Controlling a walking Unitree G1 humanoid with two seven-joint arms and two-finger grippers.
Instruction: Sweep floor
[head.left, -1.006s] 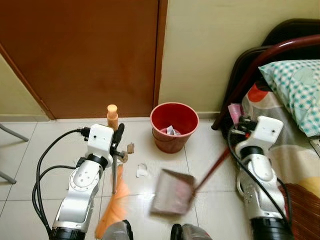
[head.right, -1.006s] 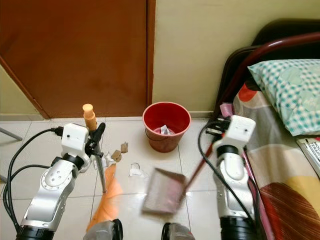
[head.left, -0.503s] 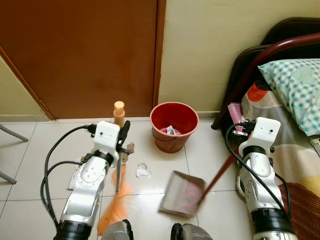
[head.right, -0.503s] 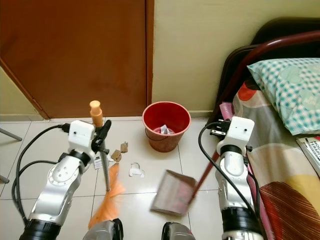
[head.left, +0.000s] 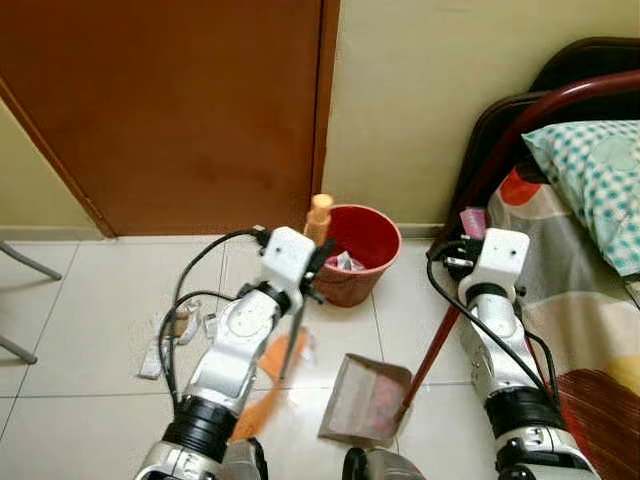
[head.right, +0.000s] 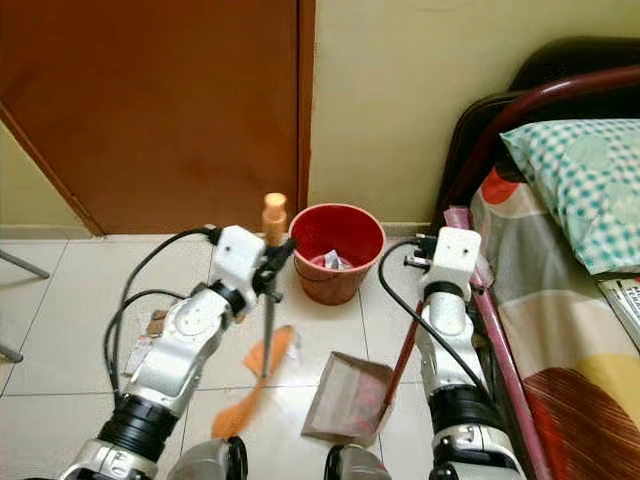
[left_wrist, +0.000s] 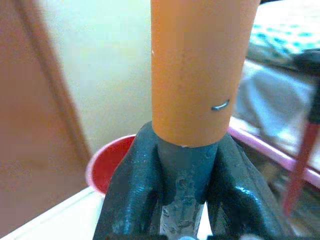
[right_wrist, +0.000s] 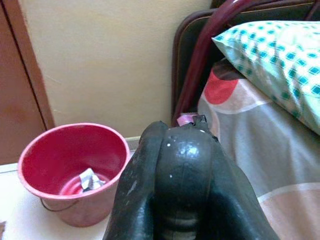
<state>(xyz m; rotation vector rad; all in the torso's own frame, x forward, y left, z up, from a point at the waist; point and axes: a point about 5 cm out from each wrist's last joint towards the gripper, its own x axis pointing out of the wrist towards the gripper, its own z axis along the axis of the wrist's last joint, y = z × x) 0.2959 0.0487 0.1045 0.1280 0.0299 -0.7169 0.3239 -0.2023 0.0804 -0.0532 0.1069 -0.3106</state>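
Observation:
My left gripper (head.left: 312, 268) is shut on the grey pole of a broom, just below its orange cap (head.left: 319, 211). The orange bristles (head.left: 262, 398) trail on the tiles left of the dustpan (head.left: 366, 400), and look blurred. The brownish dustpan lies flat on the floor before my feet. Its red handle (head.left: 430, 348) rises to my right gripper (head.left: 448, 263), which is shut on the black top end. The left wrist view has the black fingers (left_wrist: 134, 186) clamped under the orange cap (left_wrist: 197, 70). A red bucket (head.left: 362, 248) with paper scraps inside stands by the wall beyond the dustpan.
Several paper scraps (head.left: 176, 324) lie on the tiles to the left. A brown door (head.left: 170, 100) closes the back left. A bed with a checked pillow (head.left: 592, 160) and dark red frame (head.left: 520, 120) fills the right. A grey chair leg (head.left: 22, 262) pokes in at far left.
My left arm has swung the broom to the right, up to the dustpan. The dustpan has shifted a little to the right. The white scrap from the middle tiles now shows blurred at the right edge of the bristles.

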